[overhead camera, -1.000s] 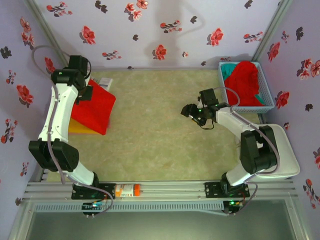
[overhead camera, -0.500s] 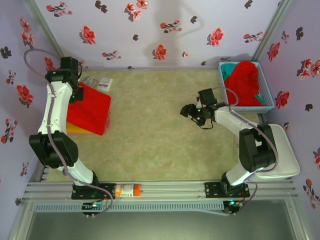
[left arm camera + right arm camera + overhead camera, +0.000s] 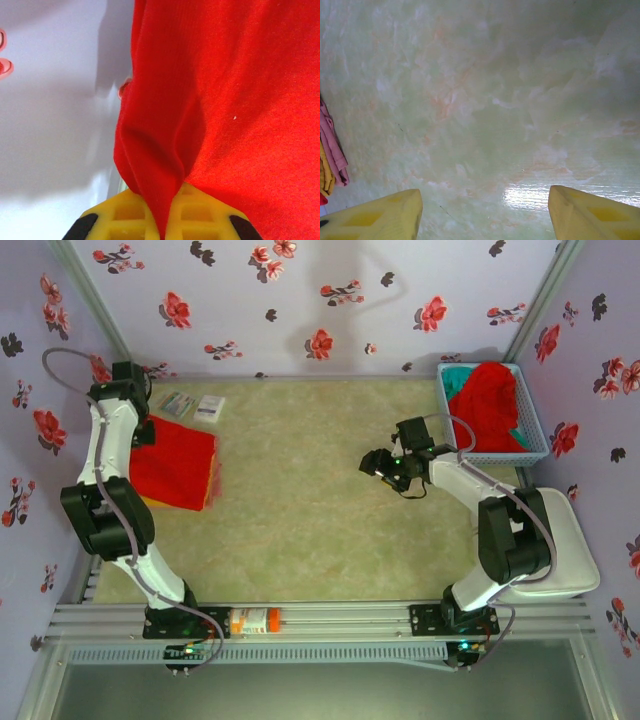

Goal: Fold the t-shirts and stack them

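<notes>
The left tool (image 3: 167,222) is pressed together, its yellow fingers (image 3: 120,215) pinching a bunched fold of a bright red soft cloth t-shirt (image 3: 178,462). In the left wrist view the cloth rises out of the closed jaws in a narrow ridge and spreads wide to the right, with the lilac flowered wall (image 3: 50,100) just beside it on the left. From above, this red shirt is still held up by the left tool as a folded rectangle at the far left of the pale green marbled desk (image 3: 300,500), close to the left wall. It is over an orange-yellow cloth t-shirt (image 3: 158,503), whose edge shows along the near side and the right side of the red one. Two small flat packets (image 3: 195,406) lie on the desk just beyond the stack.

The right tool (image 3: 485,215) is spread wide and holds nothing; bare desk shows between its two yellow fingers (image 3: 375,215). It hangs over the desk right of centre, well apart from the stack. At the far right corner stands a blue plastic mesh basket (image 3: 538,445), holding a heap of bright red cloth (image 3: 487,405) that rises above the rim, with a teal cloth t-shirt (image 3: 458,374) tucked at the basket's far left corner. A white flat tray (image 3: 578,550) sits near the right arm's base.
</notes>
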Controlling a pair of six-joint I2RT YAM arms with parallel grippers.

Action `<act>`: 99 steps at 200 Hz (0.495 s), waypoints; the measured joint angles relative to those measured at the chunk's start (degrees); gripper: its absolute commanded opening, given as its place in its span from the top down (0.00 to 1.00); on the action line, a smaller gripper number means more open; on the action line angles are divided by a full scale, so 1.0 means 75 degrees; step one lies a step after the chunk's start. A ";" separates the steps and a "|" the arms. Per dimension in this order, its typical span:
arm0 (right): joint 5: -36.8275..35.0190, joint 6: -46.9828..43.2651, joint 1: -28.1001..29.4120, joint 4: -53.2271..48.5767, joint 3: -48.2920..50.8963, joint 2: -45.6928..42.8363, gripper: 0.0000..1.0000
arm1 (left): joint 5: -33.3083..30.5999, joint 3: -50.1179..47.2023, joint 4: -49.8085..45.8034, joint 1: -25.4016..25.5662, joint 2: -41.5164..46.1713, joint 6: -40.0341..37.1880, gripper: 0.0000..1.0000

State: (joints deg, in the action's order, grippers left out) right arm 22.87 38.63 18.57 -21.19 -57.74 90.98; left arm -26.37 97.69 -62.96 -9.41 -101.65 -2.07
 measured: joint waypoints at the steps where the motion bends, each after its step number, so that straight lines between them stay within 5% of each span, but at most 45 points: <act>1: 0.0003 -0.0015 0.0000 -0.0003 0.0000 0.0000 0.32 | -0.0003 -0.0003 0.0009 -0.0006 -0.0009 0.0003 1.00; 27: 0.0017 -0.0108 0.0000 -0.0015 0.0029 -0.0009 0.33 | -0.0003 -0.0047 0.0160 -0.0122 -0.0239 0.0058 1.00; 34: 0.0029 -0.0117 0.0000 -0.0012 0.0067 -0.0020 0.33 | -0.0003 -0.0050 0.0198 -0.0149 -0.0306 0.0082 0.88; 54: 0.0070 -0.0157 0.0000 -0.0012 0.0230 -0.0082 0.32 | -0.0032 -0.0050 0.0256 -0.0245 -0.0460 0.0181 0.33; 73: 0.0076 -0.0163 0.0000 -0.0015 0.0370 -0.0119 0.33 | -0.0160 0.0015 0.0230 -0.0414 -0.0670 0.0425 0.15; 99: 0.0070 -0.0195 0.0000 -0.0017 0.0437 -0.0163 0.32 | -0.0283 0.0099 0.0189 -0.0565 -0.0813 0.0679 0.02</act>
State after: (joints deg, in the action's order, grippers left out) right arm 23.40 37.17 18.57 -21.32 -54.46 89.76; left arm -28.49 98.43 -61.54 -13.65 -107.74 3.03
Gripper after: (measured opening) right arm 0.675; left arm 0.914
